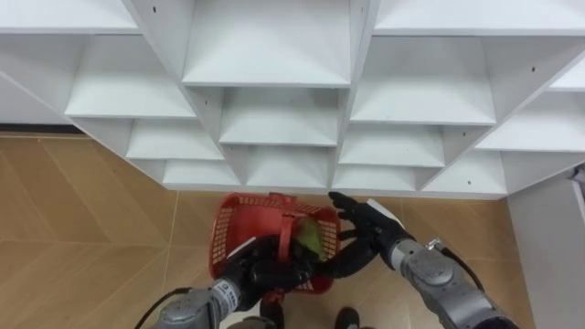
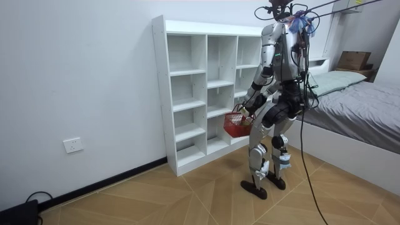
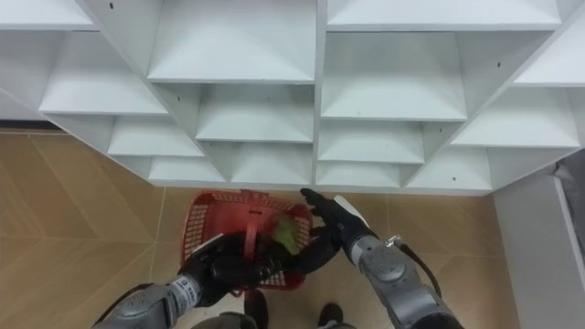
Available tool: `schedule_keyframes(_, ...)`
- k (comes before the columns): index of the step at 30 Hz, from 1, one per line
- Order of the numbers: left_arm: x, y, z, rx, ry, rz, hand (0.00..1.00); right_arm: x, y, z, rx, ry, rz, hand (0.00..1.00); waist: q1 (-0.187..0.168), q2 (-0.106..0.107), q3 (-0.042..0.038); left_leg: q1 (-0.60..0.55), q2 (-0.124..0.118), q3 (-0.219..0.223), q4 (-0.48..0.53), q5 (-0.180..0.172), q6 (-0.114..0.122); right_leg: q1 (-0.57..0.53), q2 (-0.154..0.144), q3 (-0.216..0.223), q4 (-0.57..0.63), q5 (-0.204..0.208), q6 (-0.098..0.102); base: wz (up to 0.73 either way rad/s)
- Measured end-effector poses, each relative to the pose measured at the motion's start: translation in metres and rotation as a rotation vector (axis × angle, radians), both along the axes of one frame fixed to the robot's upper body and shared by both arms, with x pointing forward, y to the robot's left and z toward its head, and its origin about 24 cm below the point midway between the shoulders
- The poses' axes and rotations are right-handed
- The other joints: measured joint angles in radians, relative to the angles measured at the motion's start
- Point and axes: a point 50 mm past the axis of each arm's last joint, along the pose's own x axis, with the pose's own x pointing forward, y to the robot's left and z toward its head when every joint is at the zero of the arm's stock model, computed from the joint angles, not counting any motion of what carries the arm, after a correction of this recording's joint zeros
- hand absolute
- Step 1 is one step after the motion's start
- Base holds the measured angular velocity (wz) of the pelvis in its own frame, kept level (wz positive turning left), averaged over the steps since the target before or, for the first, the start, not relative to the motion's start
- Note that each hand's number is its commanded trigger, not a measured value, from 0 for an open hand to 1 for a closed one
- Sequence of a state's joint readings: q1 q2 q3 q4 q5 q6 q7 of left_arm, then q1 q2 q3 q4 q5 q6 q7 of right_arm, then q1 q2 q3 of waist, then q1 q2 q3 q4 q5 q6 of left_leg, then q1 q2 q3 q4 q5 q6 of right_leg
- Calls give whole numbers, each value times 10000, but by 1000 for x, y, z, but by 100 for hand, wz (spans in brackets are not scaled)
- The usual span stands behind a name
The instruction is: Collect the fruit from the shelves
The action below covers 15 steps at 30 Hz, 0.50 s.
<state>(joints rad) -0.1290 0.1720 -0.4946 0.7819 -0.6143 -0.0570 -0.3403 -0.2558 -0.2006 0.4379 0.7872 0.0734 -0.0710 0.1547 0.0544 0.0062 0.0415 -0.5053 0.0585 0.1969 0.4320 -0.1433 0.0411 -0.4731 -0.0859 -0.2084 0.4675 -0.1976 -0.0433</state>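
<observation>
A red mesh basket (image 1: 239,236) hangs in front of me, low before the white closet (image 1: 274,100). My left hand (image 1: 263,272) is shut on the basket's handle (image 1: 284,239) from below. A green fruit (image 1: 309,238) sits in the basket's right side. My right hand (image 1: 367,234) hovers at the basket's right rim, open with fingers spread, close beside the fruit. In the room view I stand upright facing the closet (image 2: 206,94), with the basket (image 2: 236,126) at hip height.
The closet's white cubbies (image 3: 260,114) fill the wall ahead, and its lowest row (image 3: 265,169) is just above the basket. Wooden floor (image 1: 82,238) lies to my left. A bed (image 2: 359,94) stands behind me at the room view's right.
</observation>
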Motion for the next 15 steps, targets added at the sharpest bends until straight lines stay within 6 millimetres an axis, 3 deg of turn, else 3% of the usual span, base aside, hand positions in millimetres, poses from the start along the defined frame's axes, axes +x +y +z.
schedule_keyframes(11,-4,7,-5,452,196,-152,100,-11,-9,-11,-85,498,-329,0,-36,16,-15,365,-9,-112,-127,3,-3,508,17,-187,-237,25,1,3)
schedule_keyframes(15,-13,19,-14,1360,515,-103,100,-27,-19,-23,-49,1008,-791,0,-67,10,-76,824,-50,-178,-427,15,-19,1054,32,-316,-587,47,39,7)
